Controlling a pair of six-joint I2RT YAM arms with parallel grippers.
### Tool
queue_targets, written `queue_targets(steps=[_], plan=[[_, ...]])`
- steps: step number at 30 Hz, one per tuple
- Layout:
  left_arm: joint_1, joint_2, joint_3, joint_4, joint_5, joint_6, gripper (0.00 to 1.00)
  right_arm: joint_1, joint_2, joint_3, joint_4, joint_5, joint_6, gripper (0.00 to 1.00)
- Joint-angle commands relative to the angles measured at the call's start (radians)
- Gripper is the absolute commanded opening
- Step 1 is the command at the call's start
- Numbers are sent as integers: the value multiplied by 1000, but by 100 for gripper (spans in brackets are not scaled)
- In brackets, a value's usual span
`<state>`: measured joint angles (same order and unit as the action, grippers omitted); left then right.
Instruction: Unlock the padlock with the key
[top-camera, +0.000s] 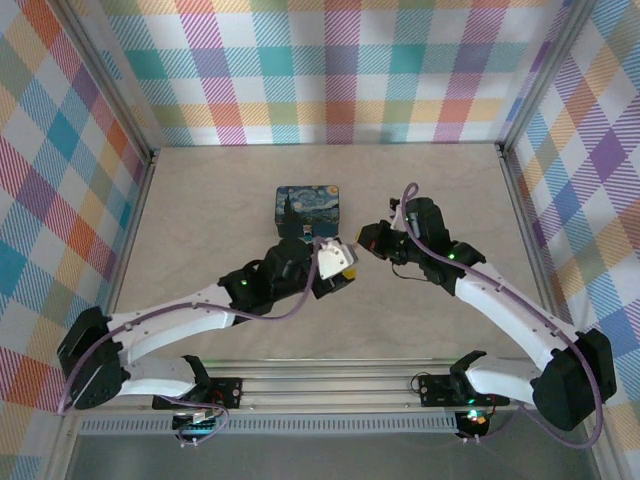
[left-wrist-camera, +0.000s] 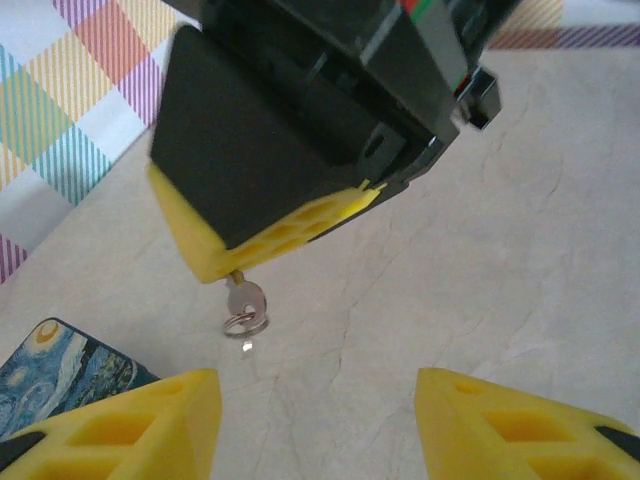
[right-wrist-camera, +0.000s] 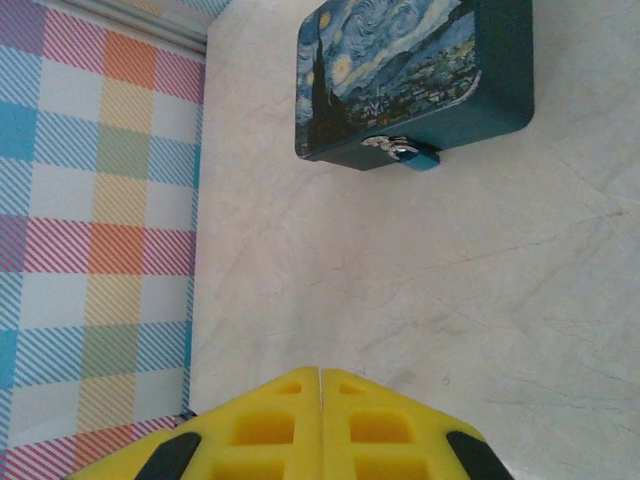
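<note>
A: Padlock, where?
B: Right wrist view, upper middle. The padlock (right-wrist-camera: 405, 152) hangs on the lower edge of the box (right-wrist-camera: 410, 70), touching it. Shiny metal on its left, blue bit on its right. The box has a swirly night-sky lid and sits flat on the table (right-wrist-camera: 470, 300).

A: Key?
B: Left wrist view, just left of centre. The key (left-wrist-camera: 243, 298) pokes down out of the yellow tip of the right gripper (left-wrist-camera: 270, 235). A small ring (left-wrist-camera: 245, 322) hangs at its lower end. A corner of the box is at lower left, apart from the key.

A: Right claw state?
B: Pinched on the key. In its own wrist view, bottom centre, the two yellow fingers (right-wrist-camera: 270, 420) meet with only a hairline seam between them.

A: Left claw?
B: The left gripper (left-wrist-camera: 315, 400) is wide, with nothing between the jaws. One yellow finger is at bottom left and the other at bottom right, with bare table between them.

A: Key in the lock?
B: No. In the right wrist view the padlock sits well up the frame from the closed fingertips. In the top view both grippers face each other just below the box at frame centre, left one lower left, right one to the right.
</note>
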<state>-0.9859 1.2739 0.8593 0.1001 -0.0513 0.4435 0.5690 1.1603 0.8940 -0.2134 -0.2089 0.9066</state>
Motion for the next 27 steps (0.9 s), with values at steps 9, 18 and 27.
queue_targets(steps=[9, 18, 27], plan=[[-5, 149, 85, 189, -108, 28, 53, 6, -27, 37, -49, 12, 22, 0], [-3, 202, 116, 178, -154, 12, 32, 6, -47, 37, -63, 21, 39, 0], [24, 175, 103, 132, -83, -89, 0, 6, -87, 29, -47, 39, 52, 16]])
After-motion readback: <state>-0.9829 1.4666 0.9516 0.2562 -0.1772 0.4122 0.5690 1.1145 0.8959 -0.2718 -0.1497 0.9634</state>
